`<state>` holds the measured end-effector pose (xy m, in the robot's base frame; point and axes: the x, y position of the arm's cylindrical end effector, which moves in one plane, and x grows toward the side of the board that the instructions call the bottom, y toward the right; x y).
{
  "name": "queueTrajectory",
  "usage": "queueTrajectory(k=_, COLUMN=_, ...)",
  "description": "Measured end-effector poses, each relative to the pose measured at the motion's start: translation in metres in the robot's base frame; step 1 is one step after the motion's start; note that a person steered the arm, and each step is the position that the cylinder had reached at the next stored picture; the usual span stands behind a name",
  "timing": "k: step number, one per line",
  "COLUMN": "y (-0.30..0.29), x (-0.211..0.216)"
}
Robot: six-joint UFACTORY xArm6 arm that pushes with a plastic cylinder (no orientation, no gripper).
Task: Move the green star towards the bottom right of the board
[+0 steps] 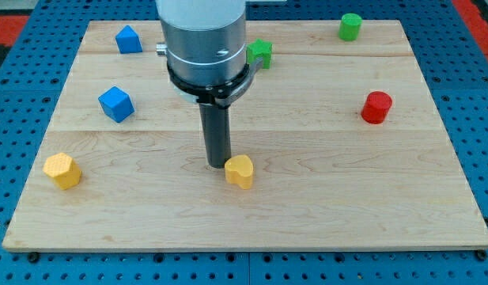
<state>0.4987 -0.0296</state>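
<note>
The green star (260, 53) sits near the view's top of the board, a little right of centre, partly hidden behind the arm's grey housing (205, 39). My tip (218, 165) is nowhere near it: it rests well below, around the middle of the board, just beside the yellow heart-like block (240, 171) on that block's left. There is no pincer on this arm, only the dark rod, so nothing is being pinched.

To my eye the push has not begun; this looks like the approach. The next move calls for bringing the tip round to the star's upper-left side, so a shove drives it toward the view's bottom right. The red cylinder (376, 107) stands near that diagonal and might get clipped.

The bench (433, 261) is blue pegboard.
</note>
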Motion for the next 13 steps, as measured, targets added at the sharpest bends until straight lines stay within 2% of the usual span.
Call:
queueTrajectory(k=2, y=0.046, x=0.021)
queueTrajectory(k=3, y=0.055, x=-0.056)
queueTrajectory(k=4, y=0.104, x=-0.12)
queueTrajectory(k=6, y=0.108, x=-0.258)
queueTrajectory(k=7, y=0.068, x=-0.261)
queueTrajectory(k=8, y=0.035, x=-0.243)
queueTrajectory(k=11, y=0.066, x=-0.147)
queueTrajectory(k=13, y=0.023, x=-0.102)
